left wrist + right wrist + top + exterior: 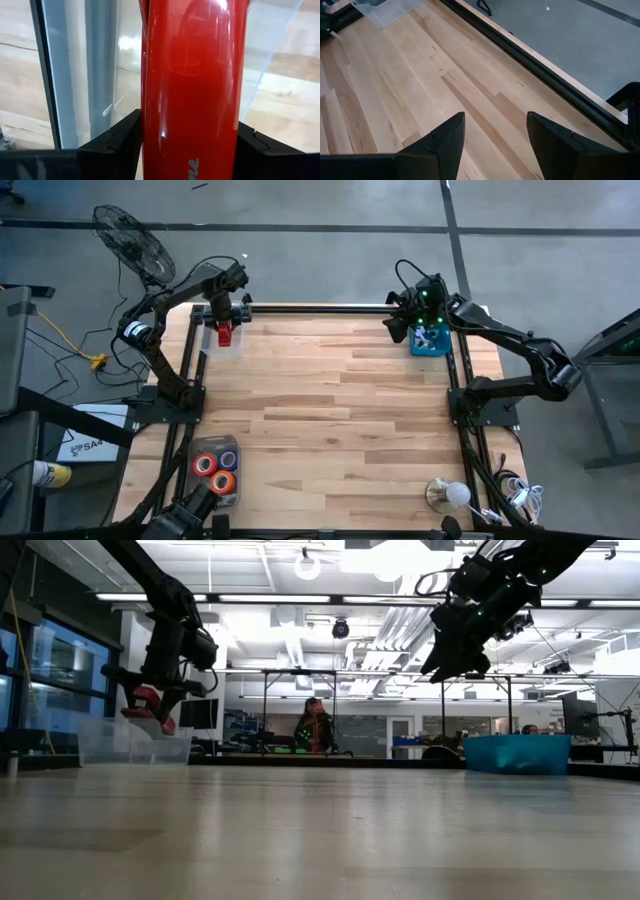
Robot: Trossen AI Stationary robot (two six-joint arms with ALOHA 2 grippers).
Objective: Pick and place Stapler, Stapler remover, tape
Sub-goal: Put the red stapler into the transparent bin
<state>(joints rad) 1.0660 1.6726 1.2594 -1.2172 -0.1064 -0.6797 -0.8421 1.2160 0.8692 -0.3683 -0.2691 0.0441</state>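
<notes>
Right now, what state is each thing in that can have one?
stapler: clamped in the left gripper, held above the clear bin
right gripper: open, empty, raised beside the blue bin
tape rolls: lying in their tray at the table's near left corner, untouched

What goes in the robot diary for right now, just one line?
left gripper: holding stapler over clear bin | right gripper: open, empty, above table

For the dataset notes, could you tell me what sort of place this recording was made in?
Probably a robotics lab or workshop: a light wooden worktable framed by black rails, bare ceiling ducts and strip lights overhead, and more workstations behind, where a person is seated.
</notes>
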